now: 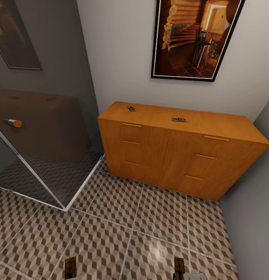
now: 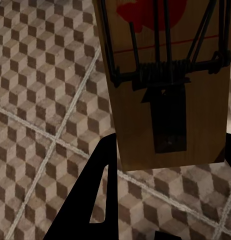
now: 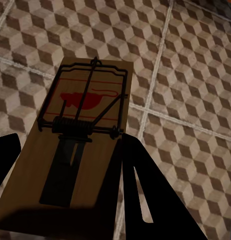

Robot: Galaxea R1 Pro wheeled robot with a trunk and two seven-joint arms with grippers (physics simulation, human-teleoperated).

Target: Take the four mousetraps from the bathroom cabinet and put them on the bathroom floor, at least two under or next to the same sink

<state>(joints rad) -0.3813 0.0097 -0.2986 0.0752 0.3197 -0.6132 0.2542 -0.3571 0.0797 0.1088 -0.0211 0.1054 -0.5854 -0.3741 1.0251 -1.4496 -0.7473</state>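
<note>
The orange-brown cabinet stands against the back wall, and two mousetraps lie on its flat top. A third mousetrap is clamped in my left gripper, hanging above the cube-patterned bathroom floor. It also appears as the mousetrap at the head view's lower edge. My right gripper is shut on a fourth mousetrap, seen in the head view as the mousetrap, also over the tiles. The dark fingers flank each board.
A glass shower screen with a metal frame and a round knob stands at the left. A framed picture hangs above the cabinet. A grey wall closes in on the right. Tiled floor stretches between me and the cabinet.
</note>
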